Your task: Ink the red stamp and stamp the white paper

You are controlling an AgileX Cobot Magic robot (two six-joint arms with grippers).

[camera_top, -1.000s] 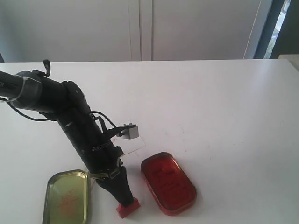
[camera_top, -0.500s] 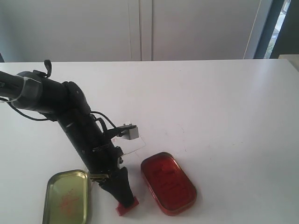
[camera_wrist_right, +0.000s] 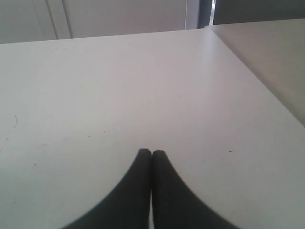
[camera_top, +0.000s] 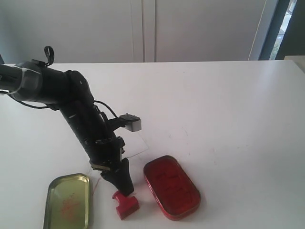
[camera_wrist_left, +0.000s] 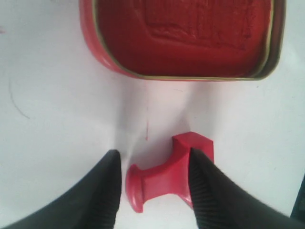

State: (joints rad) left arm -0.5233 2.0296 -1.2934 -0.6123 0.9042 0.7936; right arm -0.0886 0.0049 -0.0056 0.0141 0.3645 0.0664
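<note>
Straddles the side-lying stamp [camera_top: 125, 205] [camera_wrist_left: 167, 176] with left jaws released, right jaws clenched empty. Risks a skewed pinch, likely skidding it toward the tin [camera_top: 171, 187] at 2 o'clock.

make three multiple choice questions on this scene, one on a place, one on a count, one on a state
1. Where is the small solid red stamp?
A. on the table, between the gold-green oval tin lid and the oval red tin with the red ink pad
B. inside the red tin
C. on top of the lid

2. How many oval tin parts lie on the white table?
A. one
B. two
C. four

3. How does the stamp sit?
A. upright on its base
B. tipped on its side
C. held up off the table

Answers:
1. A, the exterior view shows it on bare table between the two.
2. B, one lid and one inked tin are there.
3. B, the left wrist view shows its handle lying sideways between the open fingers of the left gripper.
</note>
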